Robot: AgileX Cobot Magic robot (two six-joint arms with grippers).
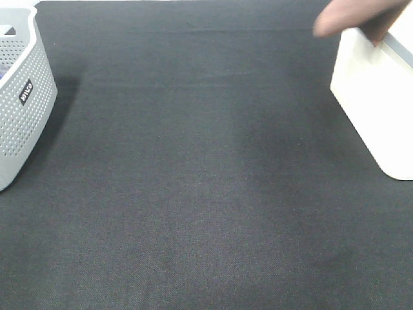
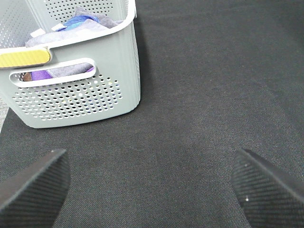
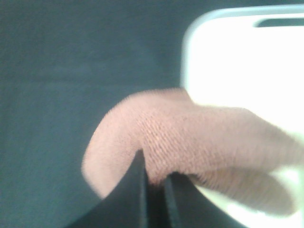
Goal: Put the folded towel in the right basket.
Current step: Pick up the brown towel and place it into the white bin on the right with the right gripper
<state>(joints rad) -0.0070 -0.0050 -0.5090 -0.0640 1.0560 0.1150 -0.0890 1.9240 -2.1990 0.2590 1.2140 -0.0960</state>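
- Nearest the right wrist lens: right gripper (image 3: 155, 172), black fingers (image 3: 134, 199) pinched almost together on a fold of the towel (image 3: 190, 137).
- Holds that pinkish-brown, ribbed towel aloft at the far right corner of the desk (image 1: 193, 194), draped across the rim of the right basket (image 3: 237, 61) and partly above its bright white inside (blurred in both views, so contact with the rim impossible to judge).
- From the high camera: towel (image 1: 352, 16) only a smeared patch at the far edge, overlapping the far corner of the right basket (image 1: 381, 97), white and smooth-walled, along the right edge.
- Left gripper (image 2: 152, 185) spread wide, holding nothing; textured black pads (image 2: 35, 185) well apart over bare black cloth, near the left edge.
- Left basket (image 1: 22, 97) at the far left corner: grey, perforated walls, dark label (image 1: 26, 92) on the side facing the middle.
- In the left wrist view, left basket (image 2: 80, 95) just beyond the pads, apart from them; yellow strip (image 2: 23, 58) on its handle rim, folded cloths (image 2: 80, 21) in blue, purple and grey inside.
- Middle of the desk: black woven cloth only.
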